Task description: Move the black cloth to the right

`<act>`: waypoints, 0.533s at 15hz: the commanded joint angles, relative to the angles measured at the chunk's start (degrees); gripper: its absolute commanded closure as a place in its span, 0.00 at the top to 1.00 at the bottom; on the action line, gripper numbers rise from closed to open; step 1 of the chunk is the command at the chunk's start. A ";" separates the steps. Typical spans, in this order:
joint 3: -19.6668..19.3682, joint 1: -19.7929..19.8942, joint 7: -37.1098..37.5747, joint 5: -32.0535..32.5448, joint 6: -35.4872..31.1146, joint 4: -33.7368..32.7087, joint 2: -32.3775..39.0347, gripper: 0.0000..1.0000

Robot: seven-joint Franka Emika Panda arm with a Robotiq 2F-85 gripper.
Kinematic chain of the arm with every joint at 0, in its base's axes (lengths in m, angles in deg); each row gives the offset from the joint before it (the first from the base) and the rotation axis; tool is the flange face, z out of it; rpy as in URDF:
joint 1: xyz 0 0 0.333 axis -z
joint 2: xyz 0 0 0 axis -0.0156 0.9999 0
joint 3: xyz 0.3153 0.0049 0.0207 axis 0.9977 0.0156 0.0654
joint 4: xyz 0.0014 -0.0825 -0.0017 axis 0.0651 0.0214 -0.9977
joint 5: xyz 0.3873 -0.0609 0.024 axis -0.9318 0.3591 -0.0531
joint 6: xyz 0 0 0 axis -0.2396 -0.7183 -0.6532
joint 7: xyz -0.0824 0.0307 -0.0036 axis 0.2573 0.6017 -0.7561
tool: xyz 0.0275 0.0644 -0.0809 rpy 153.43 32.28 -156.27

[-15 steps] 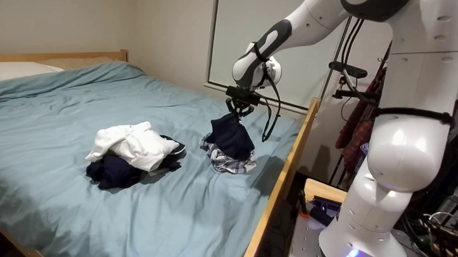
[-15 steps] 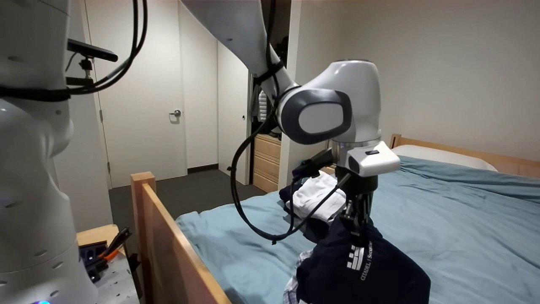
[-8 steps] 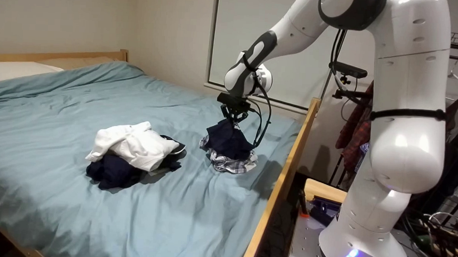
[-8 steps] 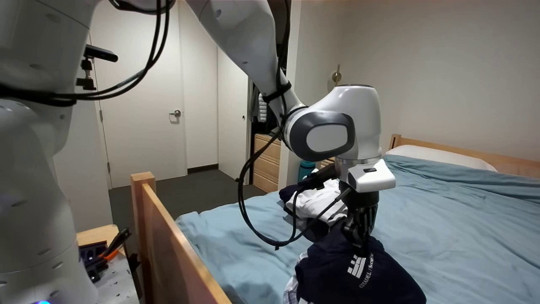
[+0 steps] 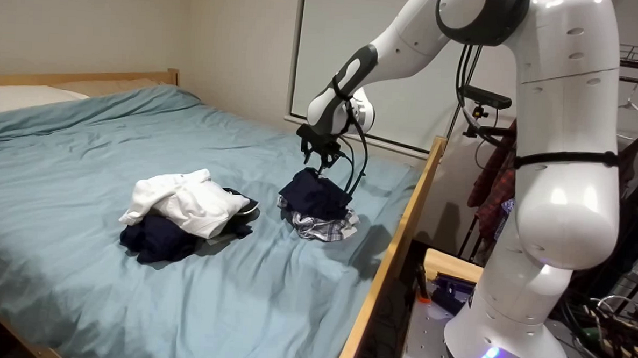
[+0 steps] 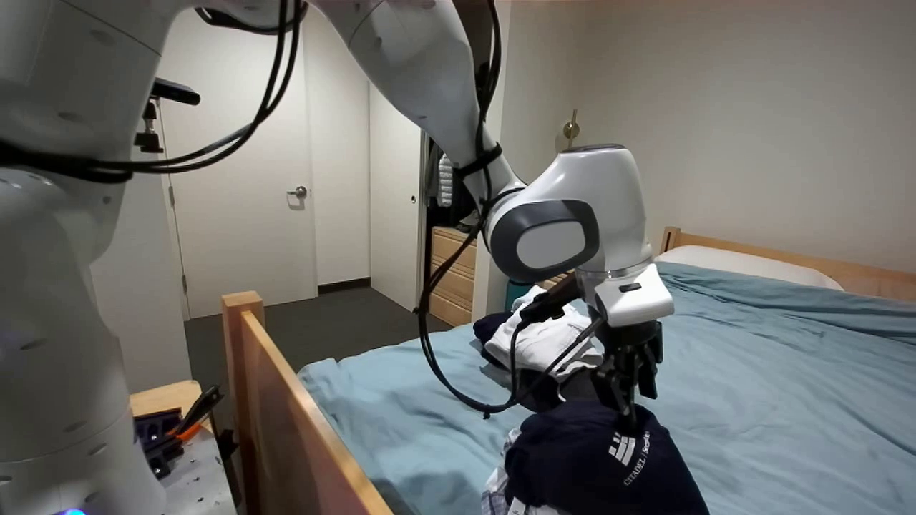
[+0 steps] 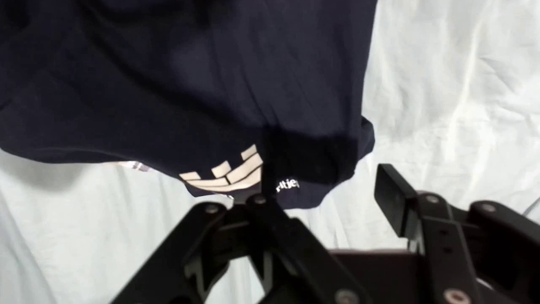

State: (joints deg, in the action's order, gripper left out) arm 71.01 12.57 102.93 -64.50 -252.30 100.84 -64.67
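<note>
The black cloth, which looks dark navy with a pale printed logo, lies bunched on a plaid cloth [image 5: 325, 230] on the bed. It shows in both exterior views [image 5: 316, 196] [image 6: 572, 458] and fills the upper left of the wrist view [image 7: 190, 76]. Just above its raised top, my gripper [image 5: 314, 165] [image 6: 640, 406] is tilted. The wrist view shows the gripper [image 7: 327, 181] open, its fingers wide apart. One finger is over or against the logo; whether it touches is unclear. The opposite pad [image 7: 392, 198] is clear of the cloth, over bare sheet.
A white cloth [image 5: 189, 200] lies in a separate heap, with another dark cloth [image 5: 157, 242] under it. A wooden bed rail [image 5: 391, 257] runs between the bed and the arm's base. A cable loop [image 6: 429, 315] hangs from the arm near the cloth.
My gripper has come down and tilted, and its fingers have spread from shut on the cloth to open. The cloth's lifted top has sunk lower onto the plaid one.
</note>
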 commanded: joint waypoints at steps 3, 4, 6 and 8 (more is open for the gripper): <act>-4.86 -5.11 2.17 4.71 8.29 3.65 -11.42 1.00; -1.02 -2.90 -2.96 2.21 13.01 1.73 -13.52 1.00; 0.49 -4.78 -3.59 4.70 18.20 2.69 -18.69 1.00; 4.09 -5.84 -4.07 5.22 23.13 3.70 -23.35 1.00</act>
State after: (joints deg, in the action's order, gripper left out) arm 71.15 7.83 100.70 -60.53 -235.05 101.49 -80.71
